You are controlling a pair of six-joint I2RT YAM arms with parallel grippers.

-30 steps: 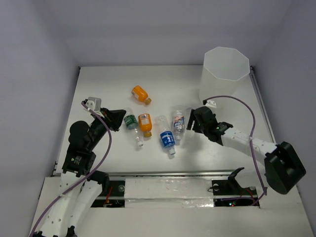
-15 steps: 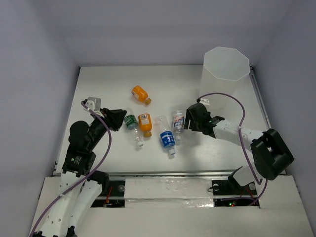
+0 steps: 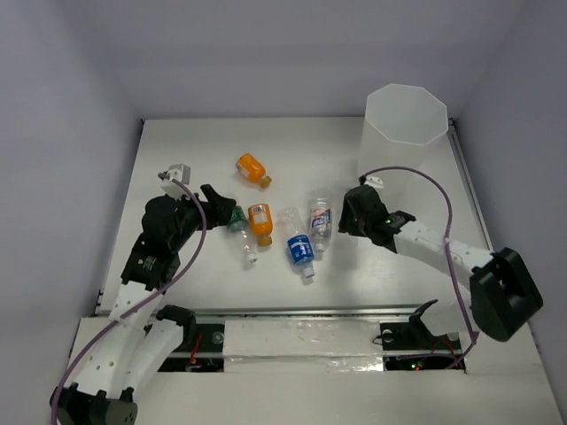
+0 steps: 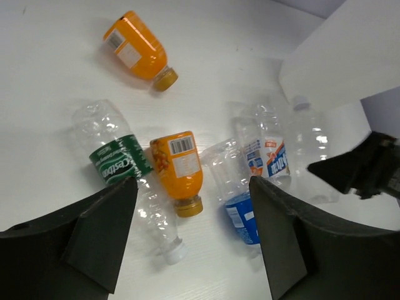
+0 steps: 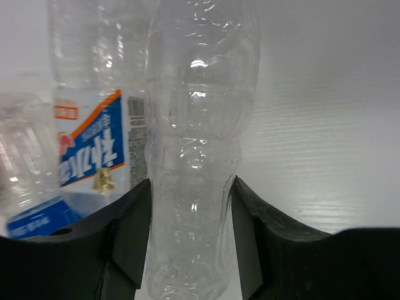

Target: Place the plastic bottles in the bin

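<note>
Several plastic bottles lie mid-table: an orange one (image 3: pixel 252 168) farthest back, a green-labelled clear one (image 3: pixel 237 224), a second orange one (image 3: pixel 260 221), a blue-labelled one (image 3: pixel 299 249) and a white-labelled one (image 3: pixel 320 219). My left gripper (image 3: pixel 225 207) hovers open over the green-labelled bottle (image 4: pixel 115 159) and the near orange bottle (image 4: pixel 178 165), holding nothing. My right gripper (image 5: pixel 190 194) is shut on an unlabelled clear bottle (image 5: pixel 197 144), both fingers touching its sides, beside the white-labelled bottle (image 5: pixel 90 137). The bin (image 3: pixel 406 133) stands at the back right, upright.
The table's left edge (image 3: pixel 133 195) and right edge (image 3: pixel 469 195) meet pale walls. The right arm's purple cable (image 3: pixel 416 177) loops in front of the bin. A metal rail (image 3: pixel 301 312) runs along the near edge.
My left gripper has opened wide and swung to face the green-labelled bottle. My right gripper has moved up to the unlabelled clear bottle and closed in on it.
</note>
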